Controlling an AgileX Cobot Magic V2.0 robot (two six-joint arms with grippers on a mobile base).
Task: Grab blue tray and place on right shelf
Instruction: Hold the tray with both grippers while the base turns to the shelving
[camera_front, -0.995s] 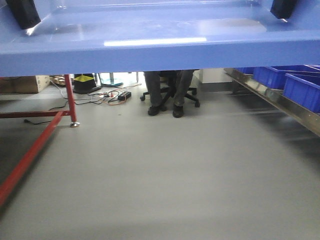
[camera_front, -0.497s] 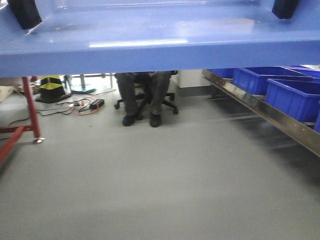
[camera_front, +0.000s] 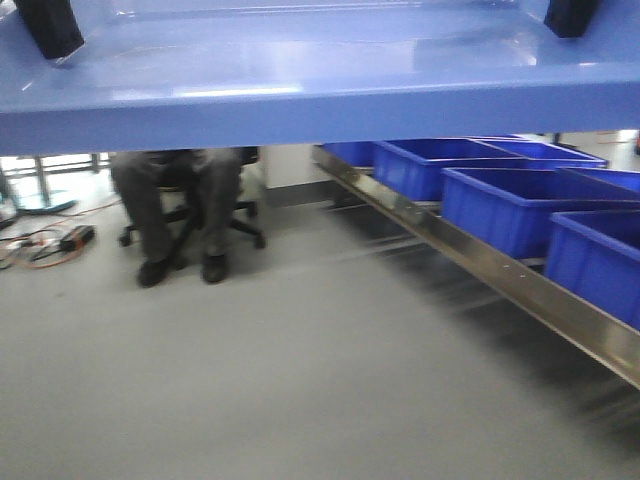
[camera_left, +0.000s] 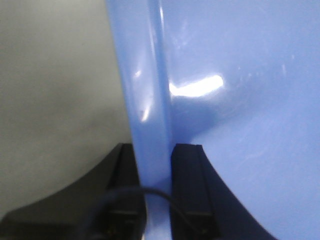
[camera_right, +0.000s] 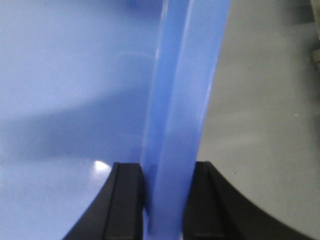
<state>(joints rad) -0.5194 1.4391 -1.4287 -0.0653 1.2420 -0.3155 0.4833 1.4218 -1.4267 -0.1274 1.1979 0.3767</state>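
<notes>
The left gripper (camera_left: 155, 148) is clamped on the rolled rim of the blue tray (camera_left: 240, 100). In its wrist view one black finger (camera_left: 122, 170) lies outside the rim, over the grey floor (camera_left: 50, 75), and the other lies inside against the glossy wall. A thin dark cable (camera_left: 150, 192) crosses in front of the rim low down. In the front view that gripper shows as a dark block at the top left corner, and the tray spans the whole top of the picture, held level above the floor. Beneath it on the left lie tangled cords (camera_front: 40, 243). Just right of them are the legs of a seated person (camera_front: 180, 215) on a wheeled chair (camera_front: 240, 230). Further right the right shelf (camera_front: 490, 268) runs away on a slant, its shiny steel rail fronting a row of dark blue bins (camera_front: 510, 205). The tray is apart from it, higher and nearer the camera. At the top right corner the right gripper (camera_right: 165, 167) likewise pinches the opposite rim, one finger on each side of it. The front view is smeared sideways, and no lettering can be read.
</notes>
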